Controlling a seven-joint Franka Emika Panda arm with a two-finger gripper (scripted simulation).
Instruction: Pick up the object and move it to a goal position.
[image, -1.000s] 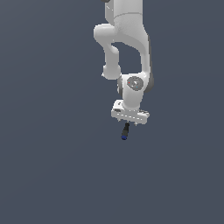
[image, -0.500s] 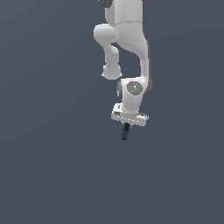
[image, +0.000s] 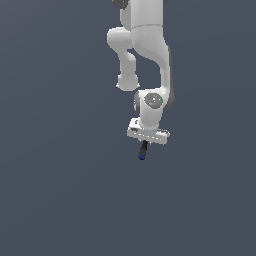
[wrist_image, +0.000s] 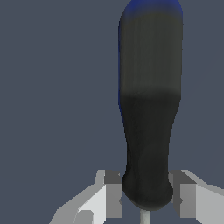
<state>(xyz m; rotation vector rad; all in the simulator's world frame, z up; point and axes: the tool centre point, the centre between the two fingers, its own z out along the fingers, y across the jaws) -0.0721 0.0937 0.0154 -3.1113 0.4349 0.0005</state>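
The object is a short black rod (image: 143, 149) with a blue tip at its lower end. It lies beneath my white gripper (image: 145, 141) in the middle of the exterior view, still on the grey floor. In the wrist view the rod (wrist_image: 149, 109) fills the frame, its blue tip far from the camera, its black end pinched between my two fingers (wrist_image: 113, 192). The gripper is shut on the rod.
The white arm (image: 145, 55) reaches down from the upper edge of the exterior view. A plain dark grey surface (image: 60, 200) lies all around. No goal marker shows.
The arm has shifted slightly, with the wrist a little lower and the rod now held. The grip has gone from open to closed.
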